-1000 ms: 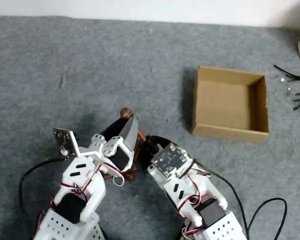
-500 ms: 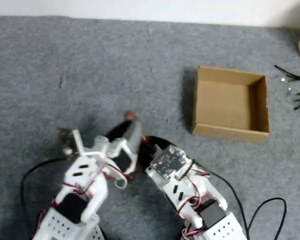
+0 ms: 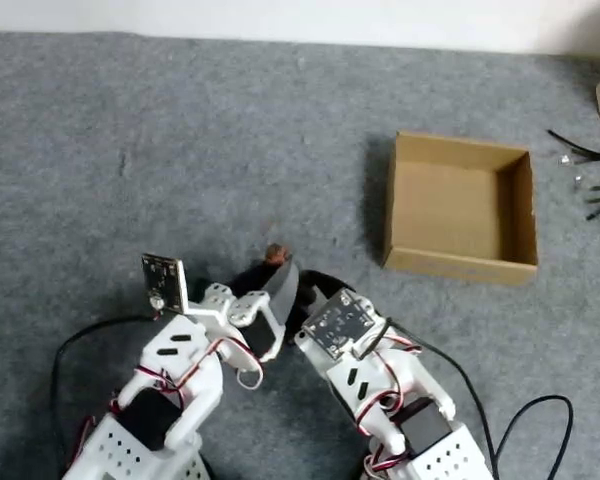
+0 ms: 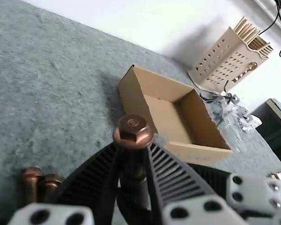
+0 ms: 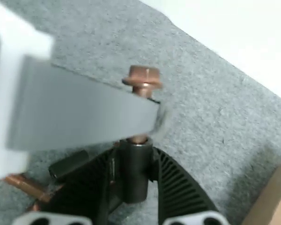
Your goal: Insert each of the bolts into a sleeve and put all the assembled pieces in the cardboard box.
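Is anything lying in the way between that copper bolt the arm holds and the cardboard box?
Nothing visible does. Between the bolt, clamped in the left gripper, and the cardboard box lies only bare grey carpet. The box is open on top, though its near wall stands upright.

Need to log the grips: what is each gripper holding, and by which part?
The left gripper clamps a copper bolt by its shank, just under the hex head. The right gripper clamps a dark sleeve around its body.
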Controlling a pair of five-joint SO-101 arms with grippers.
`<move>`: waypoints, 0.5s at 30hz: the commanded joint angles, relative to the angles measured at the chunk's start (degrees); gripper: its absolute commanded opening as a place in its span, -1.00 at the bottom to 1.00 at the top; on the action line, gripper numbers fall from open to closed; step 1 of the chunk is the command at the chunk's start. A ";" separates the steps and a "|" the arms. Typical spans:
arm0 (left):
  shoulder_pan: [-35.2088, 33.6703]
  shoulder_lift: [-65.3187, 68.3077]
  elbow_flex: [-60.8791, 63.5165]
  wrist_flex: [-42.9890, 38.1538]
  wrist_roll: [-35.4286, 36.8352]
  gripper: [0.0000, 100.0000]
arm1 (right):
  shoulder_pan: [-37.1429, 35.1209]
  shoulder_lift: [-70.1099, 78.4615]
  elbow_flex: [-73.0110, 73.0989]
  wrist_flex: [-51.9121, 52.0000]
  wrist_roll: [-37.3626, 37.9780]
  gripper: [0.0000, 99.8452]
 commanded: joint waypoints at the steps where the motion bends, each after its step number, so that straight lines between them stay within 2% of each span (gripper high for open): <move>1: 3.12 -0.57 1.10 0.00 0.00 -0.99 | 1.10 -1.10 8.75 -1.54 0.70 -0.99; 9: 0.84 -0.57 1.10 0.18 0.00 -0.97 | 1.80 -1.10 8.75 -1.54 0.70 -0.99; 11: -0.40 -0.48 1.10 0.18 0.00 -0.84 | 2.33 -1.10 8.75 -1.71 0.70 -0.99; 15: -0.31 -0.48 1.10 2.90 0.00 -0.43 | 2.59 -1.10 8.75 -1.71 0.70 -0.99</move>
